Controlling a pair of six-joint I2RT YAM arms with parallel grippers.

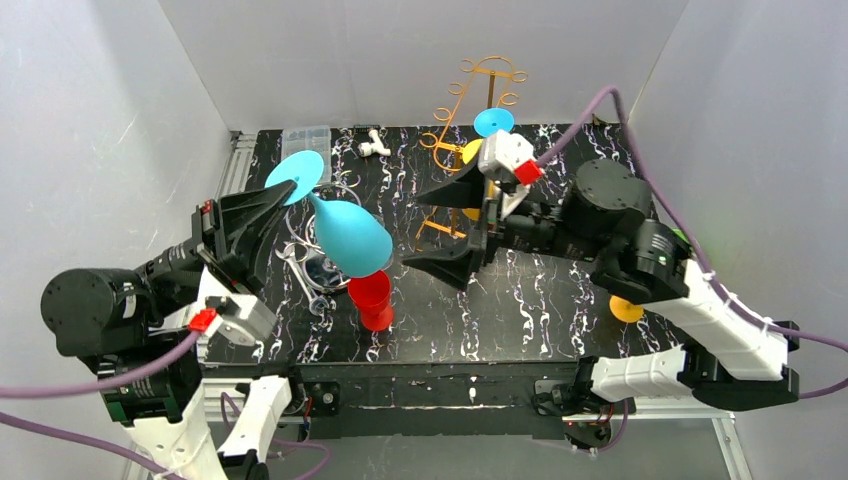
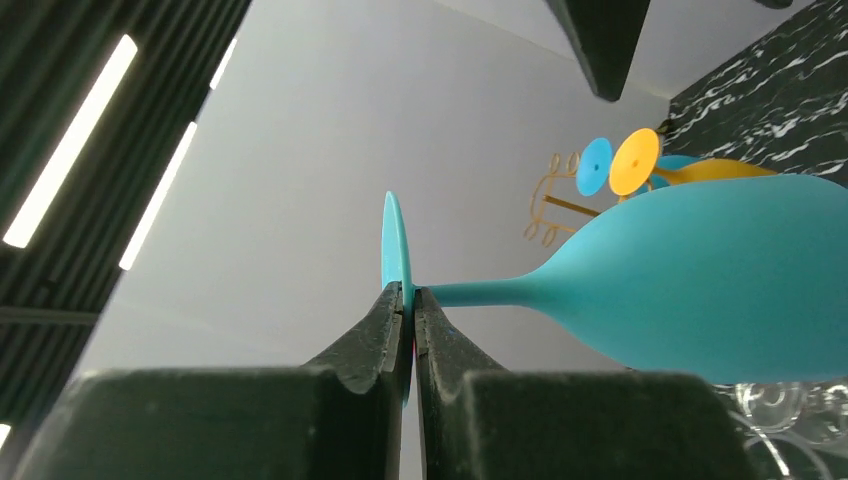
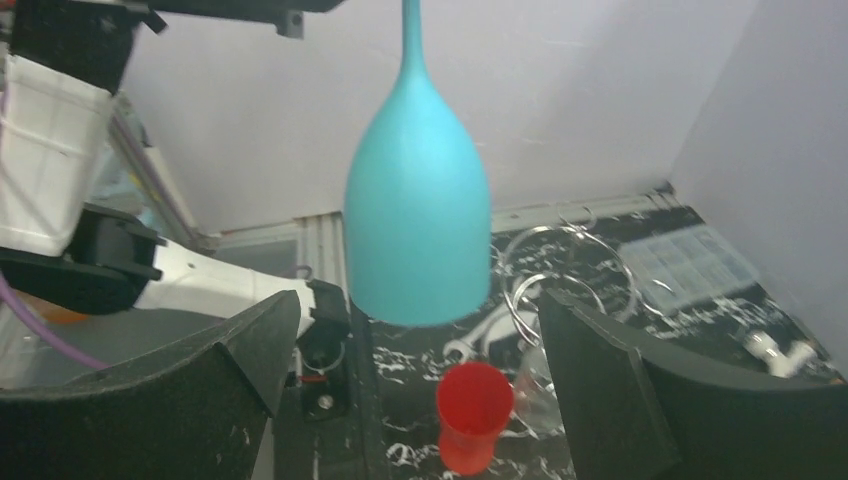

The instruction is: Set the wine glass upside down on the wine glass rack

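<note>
My left gripper (image 1: 283, 196) is shut on the flat foot of a teal wine glass (image 1: 348, 236) and holds it upside down in the air above the table; in the left wrist view the jaws pinch the foot disc (image 2: 397, 250) edge-on, the bowl (image 2: 720, 280) to the right. My right gripper (image 1: 448, 226) is wide open just right of the bowl, which hangs between and beyond the fingers in the right wrist view (image 3: 418, 220). The orange wire rack (image 1: 478, 110) stands at the back, with a blue glass foot (image 1: 494, 122) and a yellow one (image 1: 472, 151) on it.
A red glass (image 1: 372, 299) stands on the table below the teal bowl. Clear glasses and wire rings (image 1: 318, 262) lie at the left. A clear box (image 1: 305, 138) and a white fitting (image 1: 372, 146) sit at the back. A yellow disc (image 1: 626, 309) lies by the right arm.
</note>
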